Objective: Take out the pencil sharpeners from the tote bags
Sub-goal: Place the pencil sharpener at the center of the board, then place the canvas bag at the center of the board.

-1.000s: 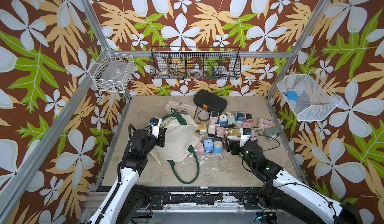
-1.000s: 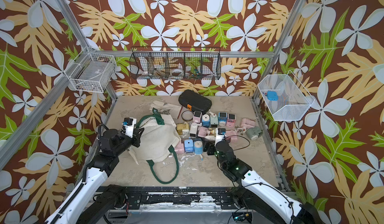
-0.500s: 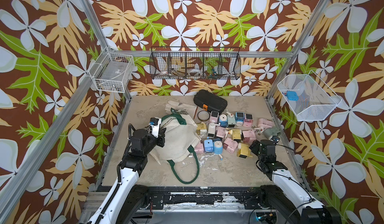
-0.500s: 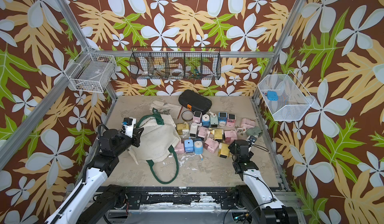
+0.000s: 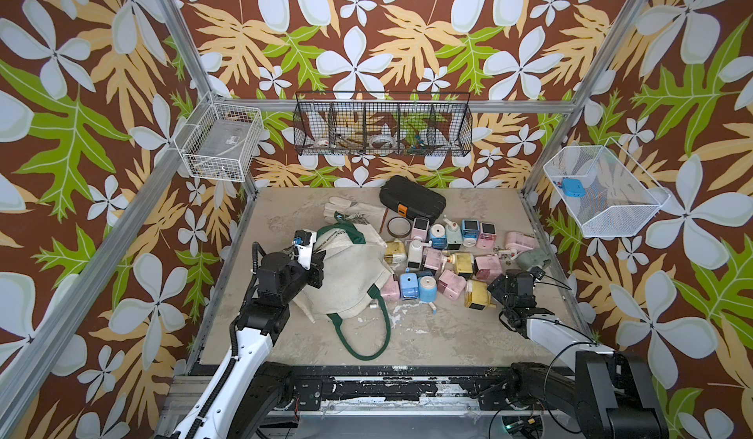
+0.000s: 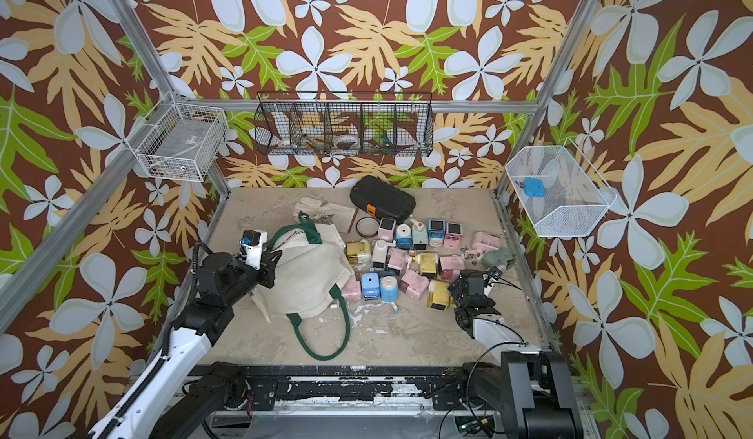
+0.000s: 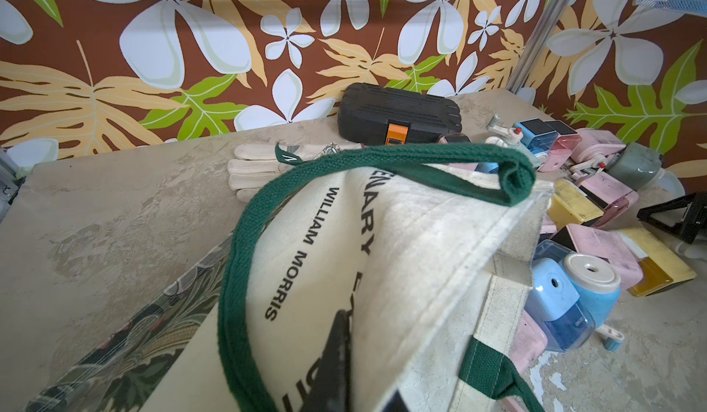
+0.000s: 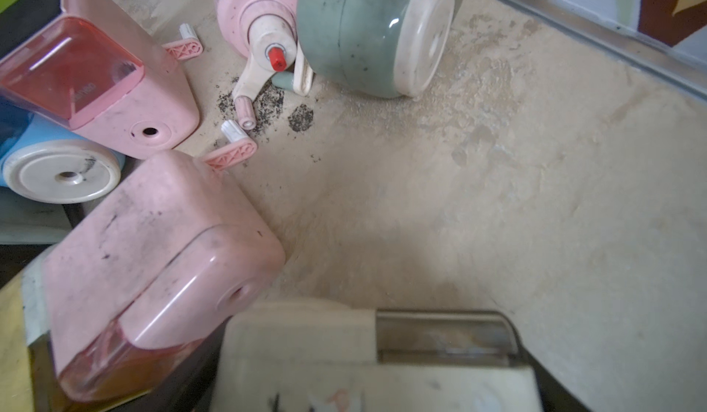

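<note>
White-shelled left arm [image 5: 248,343] and right arm [image 5: 546,329] carry black joint blocks and looping black cables.

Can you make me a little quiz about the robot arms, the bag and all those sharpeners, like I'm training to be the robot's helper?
1. True or false: the left gripper is wide open and touching nothing.
2. What colour are the handles of the bag? A red, B green, C yellow.
3. Fill the gap: the right gripper is holding a cream ____.

Key
1. False: it is shut, pinching the bag's cloth.
2. B.
3. sharpener, seen close up in the right wrist view.
</note>
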`<state>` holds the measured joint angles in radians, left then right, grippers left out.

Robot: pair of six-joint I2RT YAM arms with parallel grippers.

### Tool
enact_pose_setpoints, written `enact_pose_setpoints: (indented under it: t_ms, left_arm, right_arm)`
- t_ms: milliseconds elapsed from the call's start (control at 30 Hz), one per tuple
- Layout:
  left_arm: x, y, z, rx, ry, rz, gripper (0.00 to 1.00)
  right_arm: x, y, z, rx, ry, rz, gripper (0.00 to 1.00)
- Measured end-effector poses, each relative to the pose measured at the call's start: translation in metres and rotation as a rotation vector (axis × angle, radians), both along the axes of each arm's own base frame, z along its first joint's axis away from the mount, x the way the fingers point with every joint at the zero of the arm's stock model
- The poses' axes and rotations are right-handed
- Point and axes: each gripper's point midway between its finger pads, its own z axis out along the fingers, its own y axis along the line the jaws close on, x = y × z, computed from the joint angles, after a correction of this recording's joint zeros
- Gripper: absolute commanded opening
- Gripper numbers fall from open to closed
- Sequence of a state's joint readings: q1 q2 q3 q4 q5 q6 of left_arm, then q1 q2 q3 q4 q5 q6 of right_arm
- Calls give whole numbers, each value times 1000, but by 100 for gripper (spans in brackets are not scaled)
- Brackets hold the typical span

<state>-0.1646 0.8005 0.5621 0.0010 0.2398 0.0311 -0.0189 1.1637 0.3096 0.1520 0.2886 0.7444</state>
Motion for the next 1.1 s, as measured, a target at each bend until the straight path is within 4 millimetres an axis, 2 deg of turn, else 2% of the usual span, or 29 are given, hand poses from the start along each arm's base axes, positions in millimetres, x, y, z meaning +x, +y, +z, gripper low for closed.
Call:
enact_pose_setpoints:
  t_ms: [433,667,833,900,967,1100]
  left_arm:
    - [1,0,-2,-1,5,3,0]
    - [3,0,-2,-1,5,3,0]
    - [3,0,-2,-1,6,5,0]
    - [4,1,-3,0,8,7,0]
    - [5,1,-2,0,11,9,0]
    - [8,1,-3,-4,19,16,0]
  right_arm:
    - [1,-1,-2,2,3,-3,100]
    - [2,2,-2,4,6,22,100]
    - [1,3,5,-3,-26,32,100]
    - [1,5,13,-12,-49,48,100]
    - [3,9,29,-21,-95,66,100]
    - [8,24,87,-35,-255,127,100]
